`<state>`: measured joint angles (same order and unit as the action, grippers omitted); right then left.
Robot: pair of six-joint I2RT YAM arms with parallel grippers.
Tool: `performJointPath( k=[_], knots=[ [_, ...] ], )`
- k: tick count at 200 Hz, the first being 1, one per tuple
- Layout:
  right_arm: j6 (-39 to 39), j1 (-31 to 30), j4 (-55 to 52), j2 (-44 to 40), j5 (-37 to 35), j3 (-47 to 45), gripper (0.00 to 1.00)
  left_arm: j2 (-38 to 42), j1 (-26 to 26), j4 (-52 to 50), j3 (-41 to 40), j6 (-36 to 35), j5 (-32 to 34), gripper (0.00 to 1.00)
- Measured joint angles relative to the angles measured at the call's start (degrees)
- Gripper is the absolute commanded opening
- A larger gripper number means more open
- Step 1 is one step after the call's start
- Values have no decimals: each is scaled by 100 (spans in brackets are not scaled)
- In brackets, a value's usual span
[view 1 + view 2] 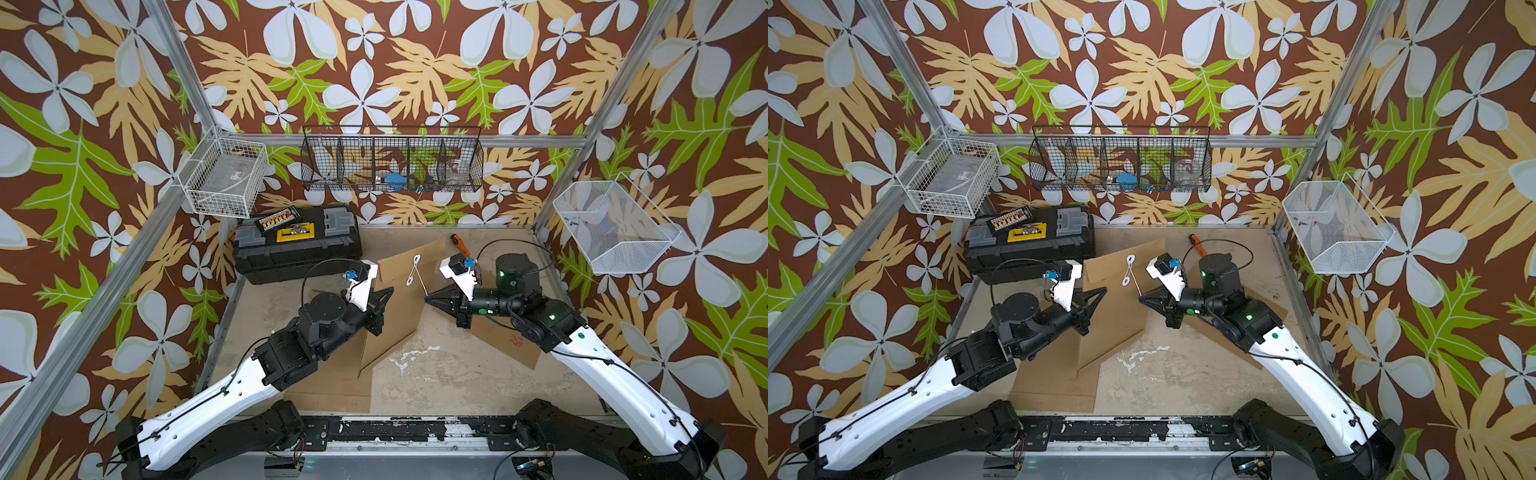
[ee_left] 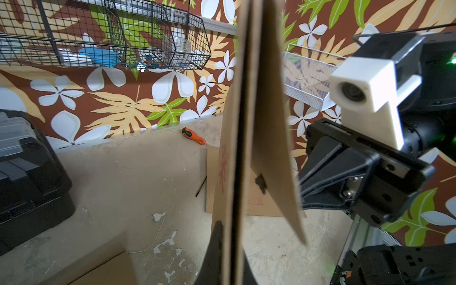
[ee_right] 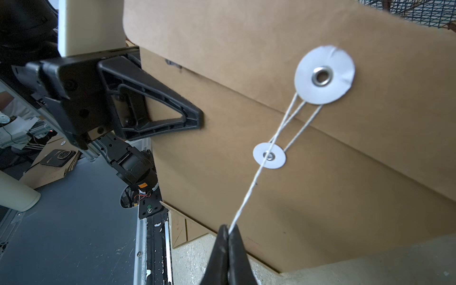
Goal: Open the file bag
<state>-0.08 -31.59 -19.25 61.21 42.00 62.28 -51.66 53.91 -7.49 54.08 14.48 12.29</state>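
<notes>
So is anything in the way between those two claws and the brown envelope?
Nothing visible. The left gripper clamps the edge of the file bag, and the right gripper pinches its string, pulled taut. Only that string, looped around the larger disc and the smaller disc, keeps the flap tied.

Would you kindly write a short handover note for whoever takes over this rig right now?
Left tool: shut on the side edge of the file bag, holding it upright.
Right tool: shut on the free end of the string, which runs taut to the bag.
Done: the bag is raised and the string end is caught.
Left: the string loops between the upper disc and the lower disc. Unwind it, then lift the flap, which is tied down.
</notes>
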Motion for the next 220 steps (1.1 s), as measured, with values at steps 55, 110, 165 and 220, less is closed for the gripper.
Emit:
performJointPath(
  k=[55, 110, 165, 220],
  knots=[
    [160, -133, 164, 247, 74, 149, 0, -352, 192, 4, 92, -201, 387, 0],
    [299, -260, 293, 411, 162, 452, 0, -455, 273, 37, 131, -363, 424, 0],
    [382, -293, 415, 426, 264, 719, 0, -487, 339, 37, 131, -411, 396, 0],
    [212, -293, 184, 352, -195, 1128, 0, -514, 363, -129, 212, -435, 258, 0]
  ],
)
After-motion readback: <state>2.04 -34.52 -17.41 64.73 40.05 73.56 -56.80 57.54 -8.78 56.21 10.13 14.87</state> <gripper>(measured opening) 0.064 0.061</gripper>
